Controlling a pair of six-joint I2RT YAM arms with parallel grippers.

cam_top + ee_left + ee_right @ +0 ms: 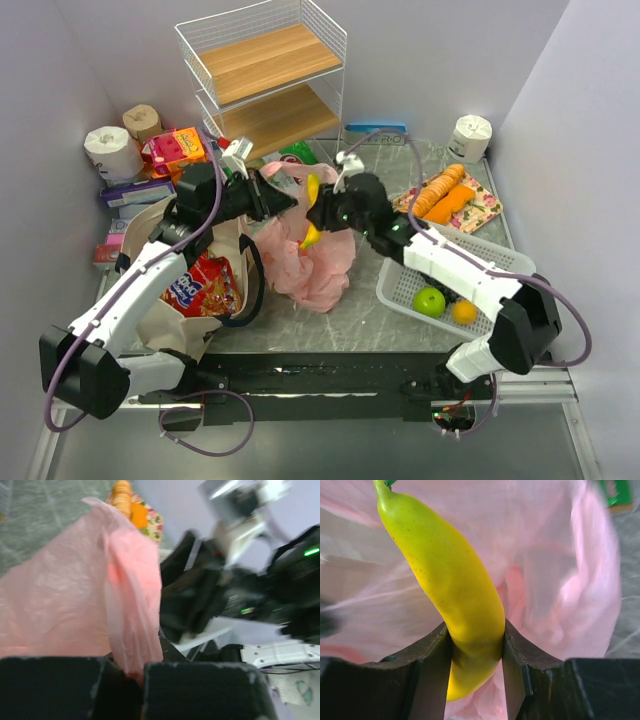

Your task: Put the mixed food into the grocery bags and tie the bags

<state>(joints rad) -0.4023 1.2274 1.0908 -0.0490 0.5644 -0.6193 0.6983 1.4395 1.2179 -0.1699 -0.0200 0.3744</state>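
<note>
We find the right pincer (pixel 476 647) clamped on the banana (pixel 455 590), just above the pink bag (pixel 560 580). The left pincer (pixel 134 674) pinches the bag's rim. Likely risk: thin film slips free, mouth collapses, banana drops beside the bag.

The pink bag (pixel 580 580) is thin, translucent plastic; the banana (pixel 460 595) is smooth, slightly glossy; the far shelf (pixel 270 60) has wood boards.

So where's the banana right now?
In the top view the banana is mid-table, gripped in the right arm's jaws over the pink bag, whose edge the left arm's jaws pinch.
</note>
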